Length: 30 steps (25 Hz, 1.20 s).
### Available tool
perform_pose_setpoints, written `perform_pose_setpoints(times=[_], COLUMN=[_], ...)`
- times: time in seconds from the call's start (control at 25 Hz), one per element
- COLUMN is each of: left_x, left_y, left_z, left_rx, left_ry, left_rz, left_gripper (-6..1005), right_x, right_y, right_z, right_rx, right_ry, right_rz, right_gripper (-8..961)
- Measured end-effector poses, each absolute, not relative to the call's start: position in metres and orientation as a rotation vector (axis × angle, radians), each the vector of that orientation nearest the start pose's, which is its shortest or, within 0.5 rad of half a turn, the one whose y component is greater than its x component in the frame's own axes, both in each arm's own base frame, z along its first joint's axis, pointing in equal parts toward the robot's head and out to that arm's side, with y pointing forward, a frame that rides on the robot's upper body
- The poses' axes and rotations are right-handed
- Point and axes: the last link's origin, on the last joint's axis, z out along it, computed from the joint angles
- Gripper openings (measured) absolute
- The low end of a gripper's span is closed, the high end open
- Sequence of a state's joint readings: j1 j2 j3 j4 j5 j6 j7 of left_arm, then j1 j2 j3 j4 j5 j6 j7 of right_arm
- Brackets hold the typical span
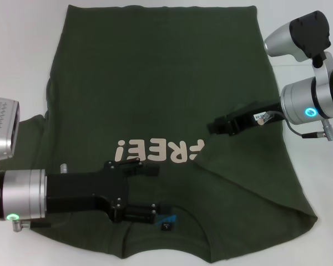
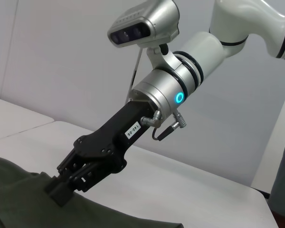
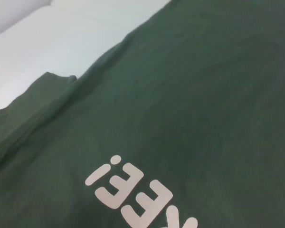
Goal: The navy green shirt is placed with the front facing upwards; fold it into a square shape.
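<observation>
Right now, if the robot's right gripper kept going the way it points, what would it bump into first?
The right gripper points toward the robot's left, low over the dark olive-green cotton T-shirt. It already seems to touch a folded-over shirt edge, so more shirt cloth comes first, probably near the cream "FREE!" lettering.

Bare lab-like test space, plain white table (image 2: 190, 185), blank grey-white wall (image 2: 61, 57) behind

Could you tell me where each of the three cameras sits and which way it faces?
Head view: above, looking down on the navy green shirt; left gripper and right gripper both show.
Left wrist view: low over the table, facing the right gripper pinching a shirt edge.
Right wrist view: close over the shirt's lettering; no robot parts.
Shared: shirt throughout; lettering in head and right wrist.
</observation>
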State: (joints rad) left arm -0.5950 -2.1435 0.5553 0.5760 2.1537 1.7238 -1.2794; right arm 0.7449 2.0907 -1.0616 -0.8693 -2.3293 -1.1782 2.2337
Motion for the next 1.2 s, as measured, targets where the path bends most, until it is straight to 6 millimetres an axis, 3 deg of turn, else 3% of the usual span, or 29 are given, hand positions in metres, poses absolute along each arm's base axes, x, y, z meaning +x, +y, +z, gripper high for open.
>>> perform_pose_setpoints(times=[0.04, 0.28, 0.44, 0.6, 0.8, 1.0, 1.2], left_x=[-0.236, -0.237, -0.238, -0.24, -0.242, -0.245, -0.252], left_y=[0.305, 0.306, 0.308, 0.311, 0.319, 0.329, 0.34], left_z=[-0.033, -0.032, -0.03, -0.029, -0.026, -0.018, -0.008], left_rx=[-2.91, -2.895, -2.87, -2.84, -2.801, -2.741, -2.638], left_ry=[-0.543, -0.559, -0.569, -0.605, -0.692, -0.808, -0.955], left_rz=[-0.862, -0.872, -0.88, -0.88, -0.855, -0.814, -0.764], left_gripper=[935, 935, 935, 935, 935, 935, 935], right_x=[0.196, 0.197, 0.201, 0.219, 0.247, 0.272, 0.287], right_y=[0.414, 0.406, 0.384, 0.357, 0.33, 0.286, 0.257], right_z=[-0.018, -0.009, 0.0, 0.002, 0.017, 0.036, 0.061], right_rx=[-2.563, -2.614, -2.71, -2.74, -2.682, -2.74, -2.753], right_ry=[0.993, 0.891, 0.713, 0.533, 0.451, 0.271, 0.205], right_rz=[0.102, 0.214, 0.395, 0.542, 0.64, 0.687, 0.699], right_gripper=[101, 373, 484, 596, 804, 937, 932])
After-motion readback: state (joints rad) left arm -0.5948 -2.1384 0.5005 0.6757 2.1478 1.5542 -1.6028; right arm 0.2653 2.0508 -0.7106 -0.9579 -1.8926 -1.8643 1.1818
